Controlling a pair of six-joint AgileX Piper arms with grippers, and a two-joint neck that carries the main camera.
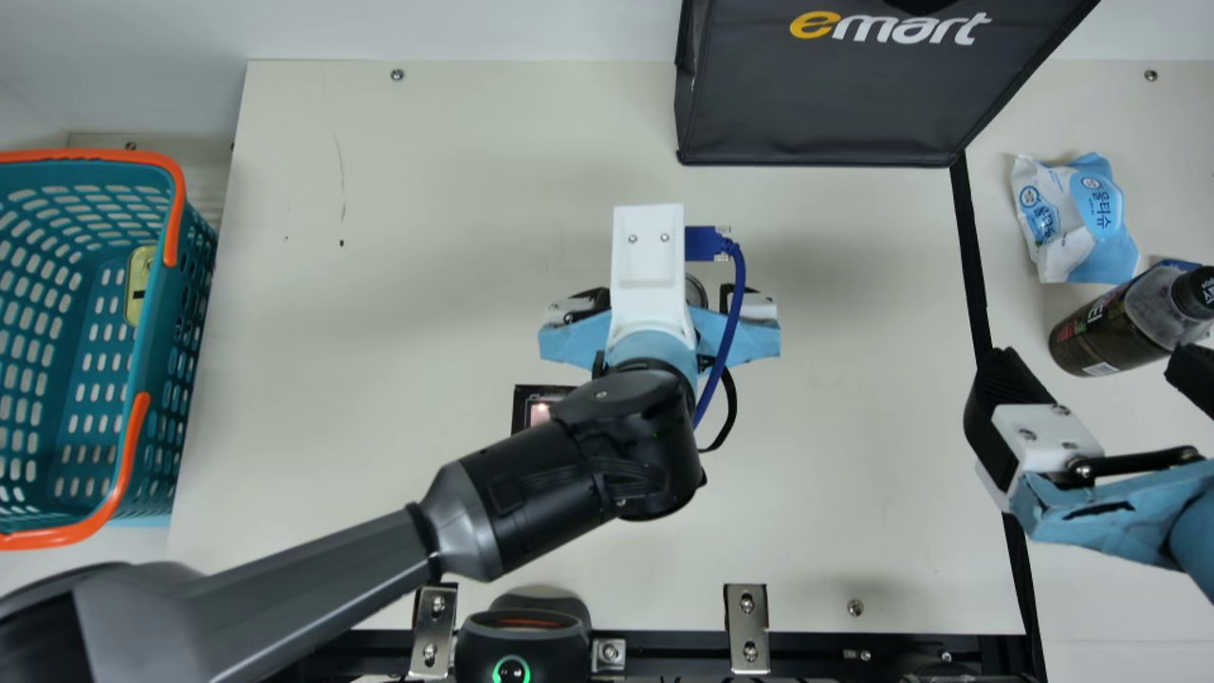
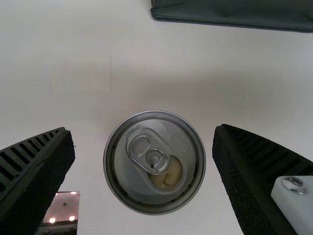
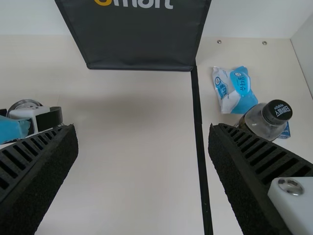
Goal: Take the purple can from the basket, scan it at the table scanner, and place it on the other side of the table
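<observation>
The left gripper is over the middle of the cream tabletop, its two black ribbed fingers spread. Between them is the can, its round silver lid and pull tab facing up toward the wrist camera; in the left wrist view, a pale gap runs along either side of the rim, between metal and finger.

Just beside this gripper, toward the basket side, the black-framed table scanner with a glowing window lies partly under the left arm.

The right gripper is at the main view's right, also spread wide, one finger near the long black strip that crosses the table from far to near. A broad band of bare cream surface stretches from the can to that strip.

Past the strip are a blue-and-white soft packet and, nearer, a tilted dark bottle with a black cap, close to the right gripper's fingertips.

A large black fabric bag stands at the far side, its straight lower edge beyond the can. At the main view's left, a teal plastic basket with orange handles sits alongside the tabletop's slanting edge, with open cream surface between it and the left gripper.
</observation>
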